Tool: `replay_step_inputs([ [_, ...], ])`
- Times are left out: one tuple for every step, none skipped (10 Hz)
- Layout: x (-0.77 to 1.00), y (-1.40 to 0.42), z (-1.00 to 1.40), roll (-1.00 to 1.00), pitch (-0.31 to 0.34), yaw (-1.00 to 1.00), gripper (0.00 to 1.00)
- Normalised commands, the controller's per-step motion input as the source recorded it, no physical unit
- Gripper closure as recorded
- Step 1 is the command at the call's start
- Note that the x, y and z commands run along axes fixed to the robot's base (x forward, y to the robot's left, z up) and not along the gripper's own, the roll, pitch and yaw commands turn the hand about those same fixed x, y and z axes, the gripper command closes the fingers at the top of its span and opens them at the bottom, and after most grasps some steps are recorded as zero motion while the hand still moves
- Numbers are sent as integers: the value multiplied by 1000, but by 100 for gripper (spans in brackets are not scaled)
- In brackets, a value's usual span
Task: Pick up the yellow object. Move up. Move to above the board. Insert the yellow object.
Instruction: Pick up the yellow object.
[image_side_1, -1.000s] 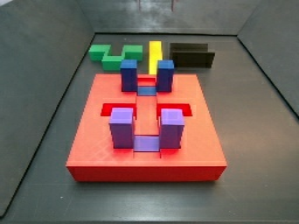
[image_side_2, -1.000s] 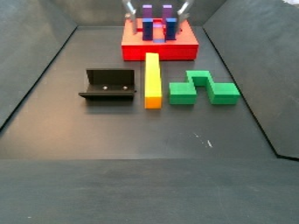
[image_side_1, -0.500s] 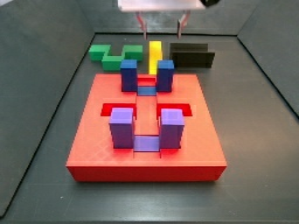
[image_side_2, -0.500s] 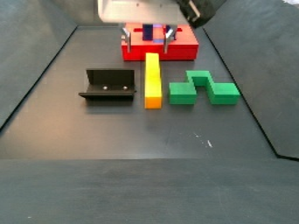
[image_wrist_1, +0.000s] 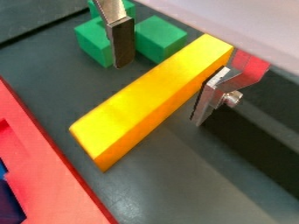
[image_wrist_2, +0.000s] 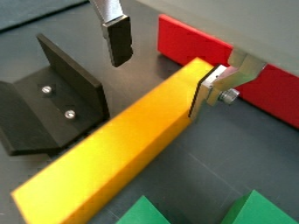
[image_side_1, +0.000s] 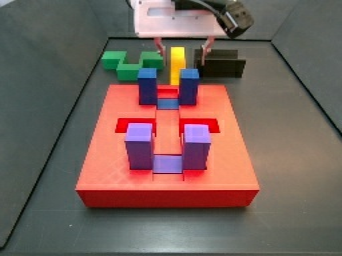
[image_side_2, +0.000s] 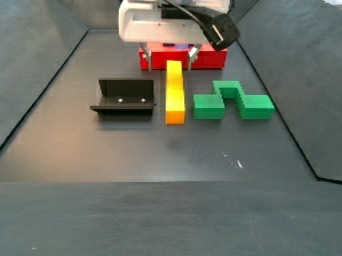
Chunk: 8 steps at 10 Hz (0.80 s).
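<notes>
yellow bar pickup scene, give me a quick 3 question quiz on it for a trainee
1. True or false: the gripper is already shut on the yellow object.
2. Which thing lies on the floor beside the yellow object, across from the fixture? A) the green zigzag block B) a blue post C) a black ball
3. Fill in: the gripper hangs over the end of the yellow object nearest the ____.

Key
1. False: in both wrist views the fingers stand on either side of the bar with gaps showing.
2. A
3. board
</notes>
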Motion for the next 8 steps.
replay_step_inputs([
  [-237,0,-357,187,0,-3,0],
  [-277,0,-337,157,0,-71,0],
  [-226,0,-360,116,0,-57,0],
  [-86,0,-357,87,0,-60,0],
  [-14,80,-323,56,0,-66,0],
  [-17,180,-269,24,0,-40,0],
  [-51,234,-180,0,0,-43,0],
  [-80,214,0,-7,0,-46,0],
])
